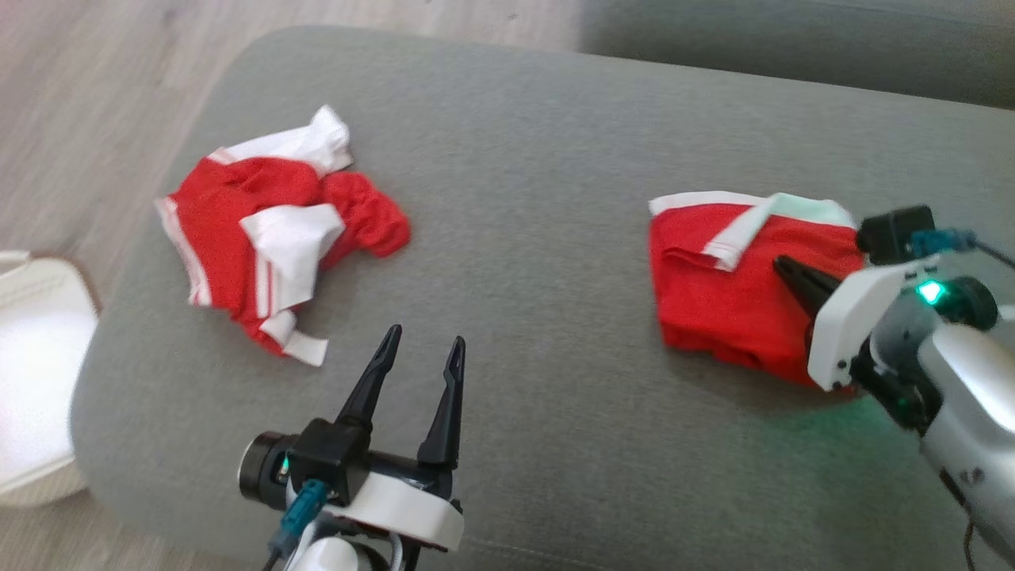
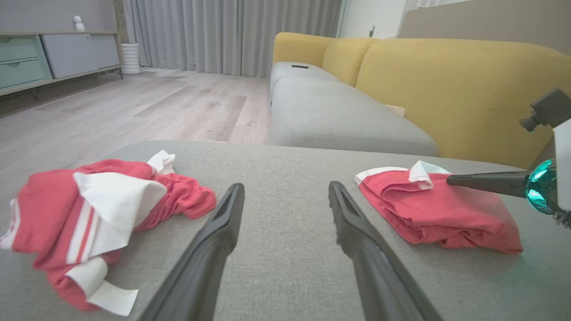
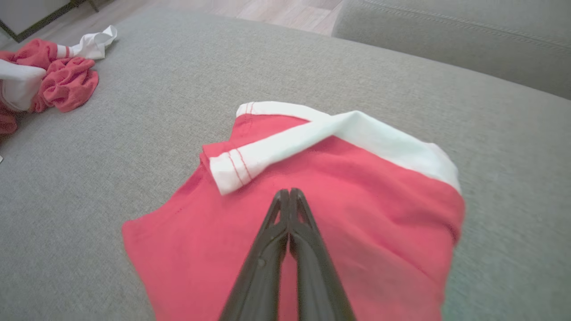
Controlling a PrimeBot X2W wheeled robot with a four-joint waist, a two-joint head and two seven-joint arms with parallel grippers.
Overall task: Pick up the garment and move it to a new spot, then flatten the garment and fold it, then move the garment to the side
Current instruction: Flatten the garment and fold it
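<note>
A folded red garment with white trim [image 1: 725,285] [image 2: 437,209] [image 3: 357,196] lies on the right of the grey cushion [image 1: 539,238]. My right gripper [image 1: 781,263] [image 3: 289,192] is shut just over its top, fingers pressed together with no cloth between them; from the left wrist view its tip [image 2: 450,179] sits a little above the fabric. A second red and white garment [image 1: 270,238] [image 2: 89,214] [image 3: 53,76] lies crumpled on the cushion's left. My left gripper [image 1: 424,341] [image 2: 285,187] stands open over bare cushion between the two, touching neither.
The cushion's rounded left edge drops to wooden floor [image 1: 79,95], where a white object [image 1: 32,373] stands. A second grey seat [image 1: 793,40] adjoins at the back, with yellow backrests [image 2: 446,80] beyond. A low cabinet [image 2: 44,58] stands across the room.
</note>
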